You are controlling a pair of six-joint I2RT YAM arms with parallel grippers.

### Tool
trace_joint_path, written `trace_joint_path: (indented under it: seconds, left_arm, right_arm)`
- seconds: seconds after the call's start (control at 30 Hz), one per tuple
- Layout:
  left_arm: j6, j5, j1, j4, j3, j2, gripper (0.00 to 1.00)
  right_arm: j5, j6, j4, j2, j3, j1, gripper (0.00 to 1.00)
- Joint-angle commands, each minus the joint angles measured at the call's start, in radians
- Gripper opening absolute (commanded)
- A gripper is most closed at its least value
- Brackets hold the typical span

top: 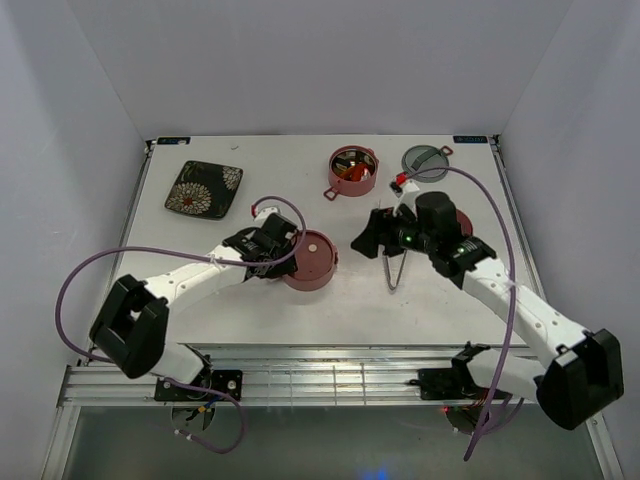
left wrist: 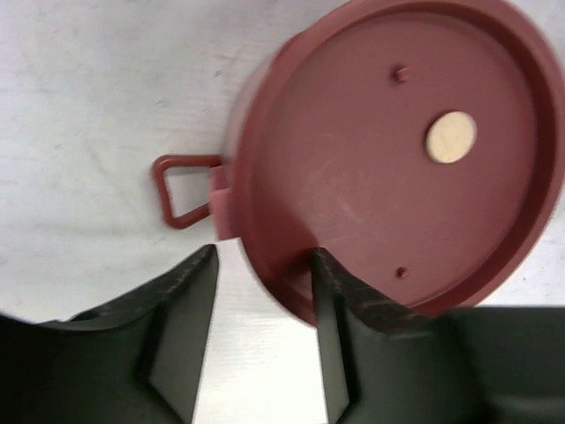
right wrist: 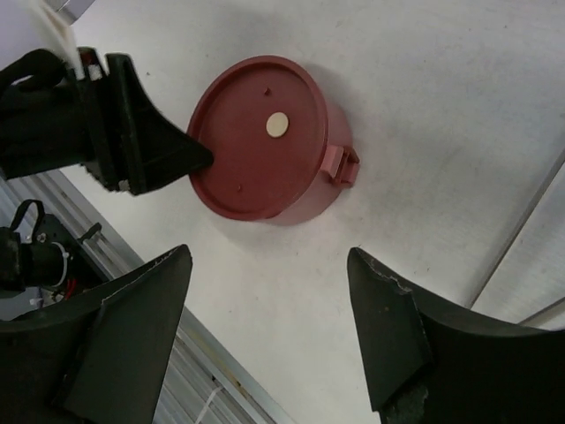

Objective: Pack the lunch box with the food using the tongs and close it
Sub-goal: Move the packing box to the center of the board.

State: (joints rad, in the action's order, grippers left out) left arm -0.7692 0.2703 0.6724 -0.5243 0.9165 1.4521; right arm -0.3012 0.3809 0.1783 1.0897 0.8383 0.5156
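The lunch box stands in parts. A dark-red bowl [top: 312, 262] [left wrist: 380, 150] [right wrist: 265, 137] with a flat red lid on it sits mid-table. The other bowl [top: 352, 171] stands open at the back, with orange and red food [top: 352, 176] inside. The grey top lid [top: 425, 160] lies to its right. My left gripper [top: 285, 250] [left wrist: 265, 256] is open, its fingers straddling the lidded bowl's near rim, one over the lid, one outside by the side handle [left wrist: 181, 190]. My right gripper [top: 362, 240] [right wrist: 269, 256] hangs open and empty right of that bowl. The tongs [top: 391, 284] lie on the table under the right arm.
A dark patterned square plate [top: 204, 188] sits at the back left. A second red disc [top: 463, 222] shows partly from under the right arm. The table's metal front rail [right wrist: 221, 371] runs along its near edge.
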Motion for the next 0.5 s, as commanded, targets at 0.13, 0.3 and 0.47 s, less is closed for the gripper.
trace_joint_path:
  seconds: [0.13,0.3,0.47]
  left_arm:
    - [0.024,0.098,-0.007,-0.091,0.116,-0.101,0.64]
    - [0.047,0.138,-0.04,-0.054,0.15,-0.062,0.66]
    - [0.065,0.099,-0.063,0.082,0.064,-0.029,0.64]
  right_arm:
    - [0.123,-0.129,0.075,0.286,0.286,0.072,0.74]
    - [0.132,-0.197,0.199,0.542,0.484,0.096,0.74]
    - [0.14,-0.2,0.178,0.656,0.51,0.126,0.73]
